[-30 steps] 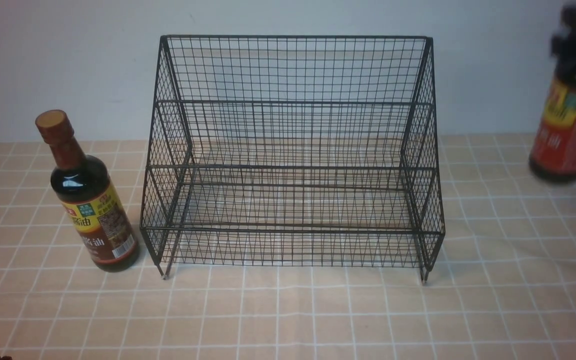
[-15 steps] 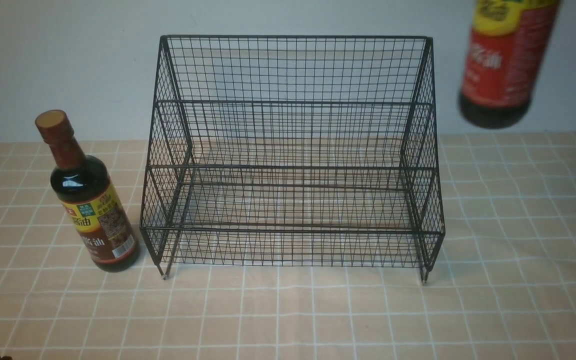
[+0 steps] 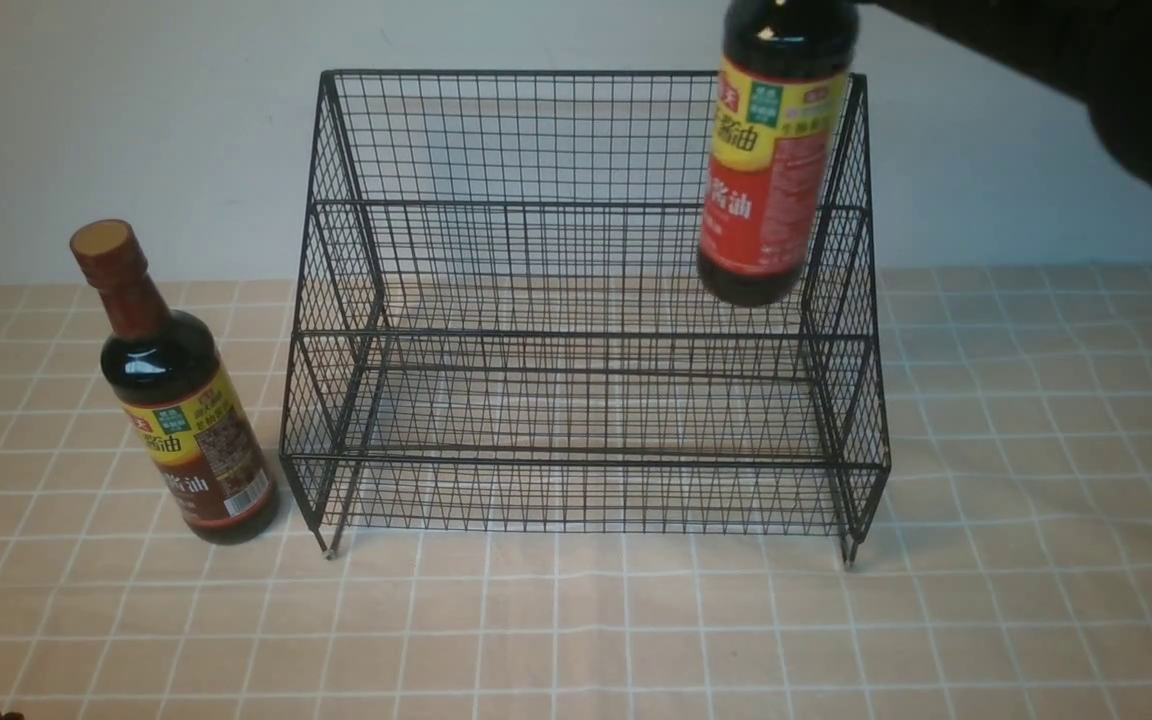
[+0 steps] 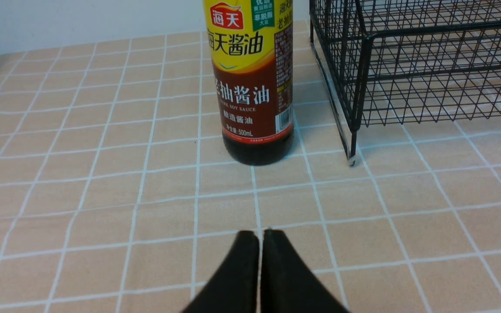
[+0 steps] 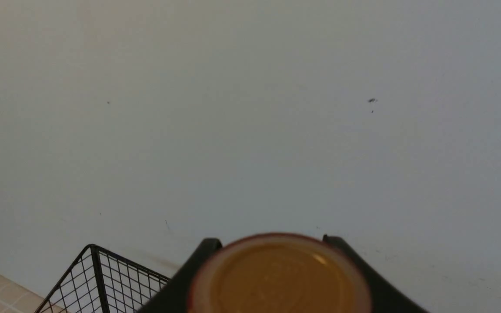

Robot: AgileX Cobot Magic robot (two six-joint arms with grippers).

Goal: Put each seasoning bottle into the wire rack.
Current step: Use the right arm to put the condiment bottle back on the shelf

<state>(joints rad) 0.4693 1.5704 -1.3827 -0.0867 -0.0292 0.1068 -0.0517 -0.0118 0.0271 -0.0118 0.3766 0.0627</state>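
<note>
Soft, even light with faint shadows; a small glare spot on the brown-label bottle (image 3: 143, 366) at 9 o'clock in the front view; the red-label bottle (image 5: 278, 278) shows its cap blurred in the right wrist view

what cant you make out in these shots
- Front view: red-label bottle, upper end cut off by the top edge.
- Left wrist view: brown-label bottle, upper end cut off by the top edge.
- Right wrist view: right hand, its grip hidden behind the cap.
- Front view: whether the lifted bottle hangs over the wire rack or before it.
</note>
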